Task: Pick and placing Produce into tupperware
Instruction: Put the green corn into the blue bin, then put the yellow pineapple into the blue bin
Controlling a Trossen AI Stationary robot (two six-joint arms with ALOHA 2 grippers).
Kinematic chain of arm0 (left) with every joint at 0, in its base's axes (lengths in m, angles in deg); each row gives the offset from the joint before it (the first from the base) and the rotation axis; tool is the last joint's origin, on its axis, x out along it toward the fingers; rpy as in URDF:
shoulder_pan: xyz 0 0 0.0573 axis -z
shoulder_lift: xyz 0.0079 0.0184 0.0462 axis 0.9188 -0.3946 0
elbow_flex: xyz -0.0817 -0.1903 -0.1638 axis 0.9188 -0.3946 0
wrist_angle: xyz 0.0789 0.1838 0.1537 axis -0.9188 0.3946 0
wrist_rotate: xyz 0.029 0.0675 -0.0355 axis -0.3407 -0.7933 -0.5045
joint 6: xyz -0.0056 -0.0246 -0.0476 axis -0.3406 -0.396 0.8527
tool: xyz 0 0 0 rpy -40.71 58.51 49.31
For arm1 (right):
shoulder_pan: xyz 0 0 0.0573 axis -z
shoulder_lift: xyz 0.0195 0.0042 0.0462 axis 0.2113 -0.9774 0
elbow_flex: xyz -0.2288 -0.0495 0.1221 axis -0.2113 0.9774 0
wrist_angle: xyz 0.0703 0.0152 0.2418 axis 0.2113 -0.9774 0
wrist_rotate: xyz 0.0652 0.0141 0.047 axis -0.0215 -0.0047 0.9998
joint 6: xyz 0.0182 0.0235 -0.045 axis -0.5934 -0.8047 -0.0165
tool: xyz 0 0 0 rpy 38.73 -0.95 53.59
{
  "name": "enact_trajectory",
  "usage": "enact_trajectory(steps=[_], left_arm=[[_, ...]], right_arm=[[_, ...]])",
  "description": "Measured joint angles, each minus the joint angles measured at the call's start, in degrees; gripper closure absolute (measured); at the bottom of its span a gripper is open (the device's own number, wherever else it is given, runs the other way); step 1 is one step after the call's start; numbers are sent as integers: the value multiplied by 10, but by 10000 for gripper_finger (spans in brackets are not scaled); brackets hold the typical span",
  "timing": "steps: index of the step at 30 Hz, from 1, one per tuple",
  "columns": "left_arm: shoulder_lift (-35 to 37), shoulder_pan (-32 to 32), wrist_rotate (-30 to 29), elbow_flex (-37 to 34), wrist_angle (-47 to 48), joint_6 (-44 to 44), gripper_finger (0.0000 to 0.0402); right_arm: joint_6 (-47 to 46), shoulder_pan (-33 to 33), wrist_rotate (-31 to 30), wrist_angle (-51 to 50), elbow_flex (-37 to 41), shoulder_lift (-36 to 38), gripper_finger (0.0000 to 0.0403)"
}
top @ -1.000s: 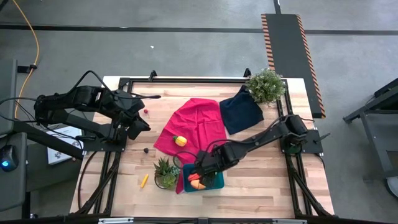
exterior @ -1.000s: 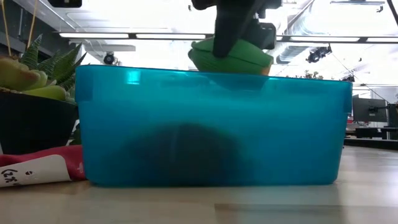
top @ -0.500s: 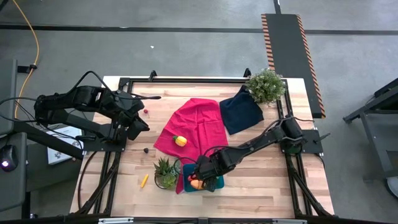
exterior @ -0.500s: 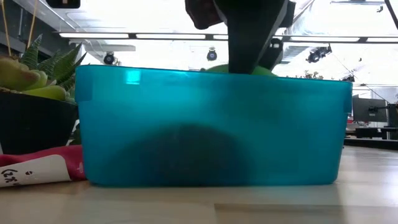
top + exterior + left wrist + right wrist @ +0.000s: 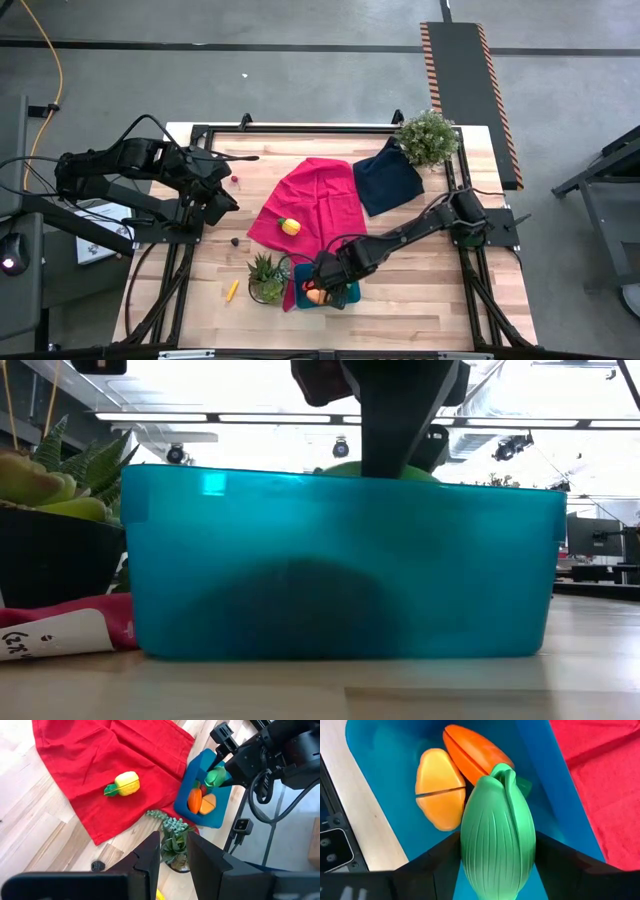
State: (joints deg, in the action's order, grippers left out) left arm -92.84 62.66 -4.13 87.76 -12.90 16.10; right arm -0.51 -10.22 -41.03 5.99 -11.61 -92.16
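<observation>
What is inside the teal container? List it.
Inside the teal container: an orange carrot, a yellow-orange piece, and the green oval in the right gripper. The floor beneath the oval is hidden.

Tupperware (image 5: 560, 785) teal-blue. Green oval (image 5: 497, 837) ribbed, bright green. Carrot (image 5: 472, 752) red-orange. Half-piece (image 5: 437, 787) yellow-orange. Cloth (image 5: 312, 200) red; second cloth (image 5: 386, 182) navy.

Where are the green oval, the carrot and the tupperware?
green oval (image 5: 497, 837), right wrist view, middle of its ribbed body
carrot (image 5: 472, 755), right wrist view, its orange upper side
tupperware (image 5: 340, 560), low view, its near wall
</observation>
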Motion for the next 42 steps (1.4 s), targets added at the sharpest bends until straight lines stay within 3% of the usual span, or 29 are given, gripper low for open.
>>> enact_trajectory(steps=[8, 32, 42], left_arm=[[0, 0, 0, 0, 0, -2, 318], [0, 0, -17, 0, 1, -31, 318], [0, 0, -15, 0, 3, -30, 318]], right_arm=[[-7, 3, 1, -3, 0, 0, 159], [1, 3, 2, -4, 0, 1, 157], [5, 13, 101, -4, 0, 1, 157]])
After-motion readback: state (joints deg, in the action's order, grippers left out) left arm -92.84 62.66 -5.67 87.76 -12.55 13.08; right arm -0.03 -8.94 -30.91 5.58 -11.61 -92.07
